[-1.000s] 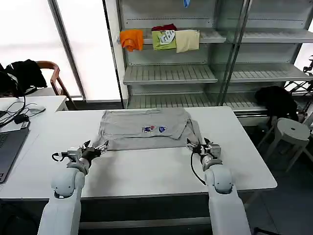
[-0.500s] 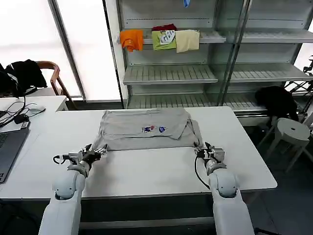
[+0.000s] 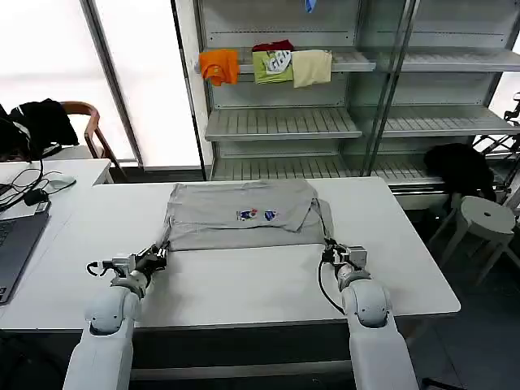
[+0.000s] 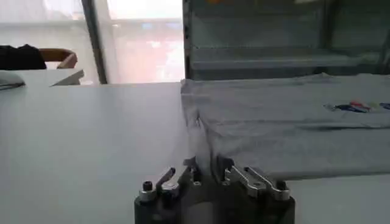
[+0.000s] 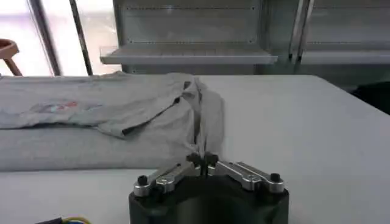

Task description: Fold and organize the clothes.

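A light grey short-sleeved shirt [image 3: 244,215] with a small multicoloured chest print lies flat on the white table [image 3: 244,284], its sleeves folded inward. My left gripper [image 3: 160,255] is at the shirt's near left corner, shut on a pinch of cloth that runs between its fingers [image 4: 206,172]. At the near right corner, my right gripper [image 3: 328,253] is shut on the hem, with the fabric drawn taut into its closed tips [image 5: 203,161]. The shirt [image 4: 286,128] [image 5: 91,122] stretches away from both grippers.
Orange [image 3: 219,65], green [image 3: 272,65] and cream [image 3: 311,67] folded garments sit on the shelf behind the table. A laptop [image 3: 12,244] lies on a side table to the left. A white stool [image 3: 487,215] and a black garment [image 3: 459,166] are at the right.
Both grippers have moved down to the table and closed on the shirt's near corners.
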Available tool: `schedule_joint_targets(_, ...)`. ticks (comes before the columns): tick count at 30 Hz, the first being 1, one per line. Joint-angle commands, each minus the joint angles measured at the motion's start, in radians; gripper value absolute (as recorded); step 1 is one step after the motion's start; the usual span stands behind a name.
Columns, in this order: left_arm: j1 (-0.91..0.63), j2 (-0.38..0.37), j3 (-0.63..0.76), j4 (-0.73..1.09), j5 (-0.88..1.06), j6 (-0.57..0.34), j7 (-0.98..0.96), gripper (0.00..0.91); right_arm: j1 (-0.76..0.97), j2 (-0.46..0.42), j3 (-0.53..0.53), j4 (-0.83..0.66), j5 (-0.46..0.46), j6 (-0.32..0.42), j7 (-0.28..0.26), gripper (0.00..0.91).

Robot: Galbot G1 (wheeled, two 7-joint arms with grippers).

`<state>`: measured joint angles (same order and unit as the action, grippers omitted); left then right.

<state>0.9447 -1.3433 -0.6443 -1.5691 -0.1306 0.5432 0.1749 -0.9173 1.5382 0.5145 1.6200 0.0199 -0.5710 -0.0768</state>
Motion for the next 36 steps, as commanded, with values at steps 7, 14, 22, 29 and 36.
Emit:
schedule_joint_targets(7,0.132,0.040,-0.037,-0.196,-0.106,0.032,0.001,0.000,-0.181,-0.059,-0.021,0.258,0.083,-0.012,0.032,0.000)
schedule_joint_targets(14,0.335,0.071,-0.119,-0.377,-0.198,0.033,-0.013,0.000,-0.349,-0.083,-0.022,0.483,0.097,-0.013,0.021,0.000)
schedule_joint_targets(22,0.533,0.029,-0.218,-0.506,-0.258,0.029,-0.016,0.000,-0.498,-0.105,-0.035,0.582,0.088,-0.011,0.029,0.000)
schedule_joint_targets(29,0.599,-0.003,-0.253,-0.573,-0.266,0.033,-0.041,0.000,-0.577,-0.118,-0.048,0.615,0.087,-0.010,0.024,0.000)
schedule_joint_targets(36,0.629,-0.042,-0.232,-0.598,-0.248,0.033,-0.059,0.010,-0.608,-0.118,-0.065,0.612,0.059,-0.009,-0.001,0.000)
